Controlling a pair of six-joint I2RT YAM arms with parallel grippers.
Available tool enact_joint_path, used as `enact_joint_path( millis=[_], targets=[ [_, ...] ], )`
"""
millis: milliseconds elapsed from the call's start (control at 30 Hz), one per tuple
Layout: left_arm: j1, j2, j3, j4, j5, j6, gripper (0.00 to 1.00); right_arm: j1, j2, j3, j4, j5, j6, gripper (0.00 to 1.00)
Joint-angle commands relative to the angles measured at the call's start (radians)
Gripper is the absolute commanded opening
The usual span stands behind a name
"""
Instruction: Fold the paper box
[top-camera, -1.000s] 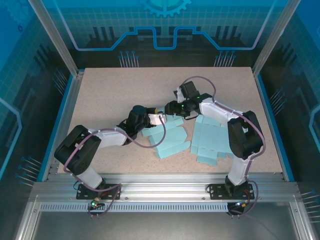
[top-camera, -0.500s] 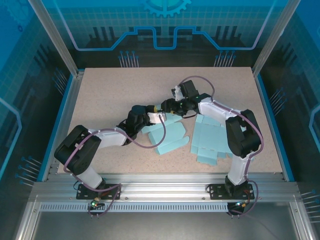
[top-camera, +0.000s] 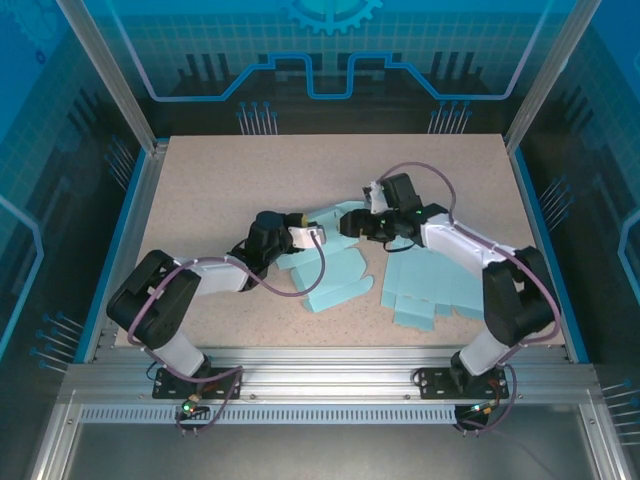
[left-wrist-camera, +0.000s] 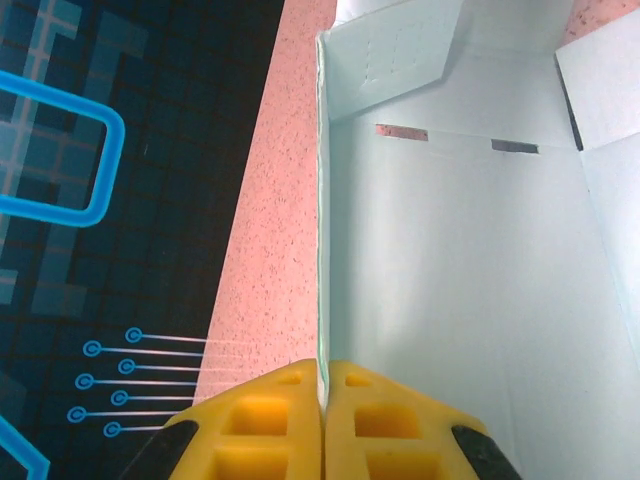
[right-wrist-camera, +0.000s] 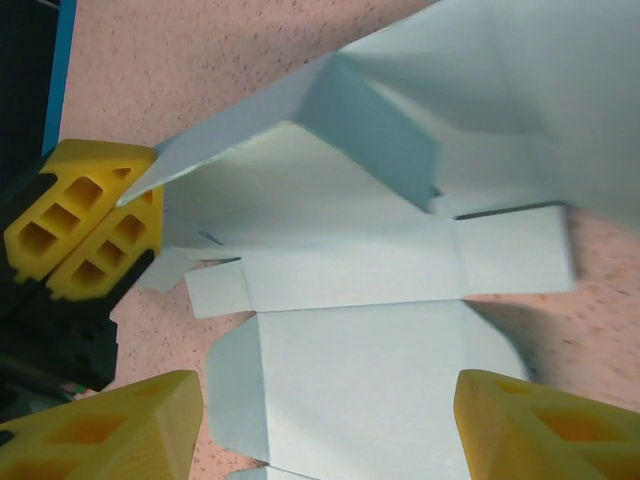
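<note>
Spare blanks (top-camera: 425, 285) lie flat nearest the arm bases, right of centre on the table (top-camera: 220, 170), and are best left alone. Just beyond them and to their left sits the paper box (top-camera: 335, 275), half-formed, with its base panel flat on the table and one side wall (right-wrist-camera: 235, 130) raised. The left gripper (left-wrist-camera: 323, 385) is closed tight on the near end of that side wall, pads meeting on the thin edge, so the wall stands upright along its crease. That pinch looks like the anchor for the step in hand, which I judge to be raising and tucking the end flaps. It should hold firm without dragging the base sideways. Farther in, the right gripper (right-wrist-camera: 330, 440) hangs above the box with its fingers spread wide and nothing between them. To do this well it should come down on a single flap (right-wrist-camera: 400, 270), near the crease rather than the free tip, and swing it along the scored line so the paper bends there and not mid-panel. Slots (left-wrist-camera: 402, 131) at the far end of the base suggest where tabs lock. Aim for them squarely, since a skewed tab would likely buckle the thin card
</note>
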Motion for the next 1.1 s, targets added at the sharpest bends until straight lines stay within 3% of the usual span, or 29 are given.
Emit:
enact_joint_path(
  millis=[0,300,900,1067],
  targets=[
    [0.021,-0.037,-0.027,0.064,0.069,-0.055,0.0,-0.038,-0.019,-0.056,0.051,0.02,-0.031,0.69],
    [0.049,-0.051,-0.044,0.092,0.115,-0.111,0.0,-0.059,0.072,-0.021,0.073,0.061,-0.112,0.69],
    [0.088,-0.063,-0.048,0.085,0.173,-0.173,0.0,-0.072,0.308,0.075,0.222,-0.096,-0.094,0.64],
    [0.089,-0.057,-0.039,0.075,0.179,-0.178,0.0,-0.071,0.33,0.079,0.25,-0.115,-0.083,0.59]
  ],
)
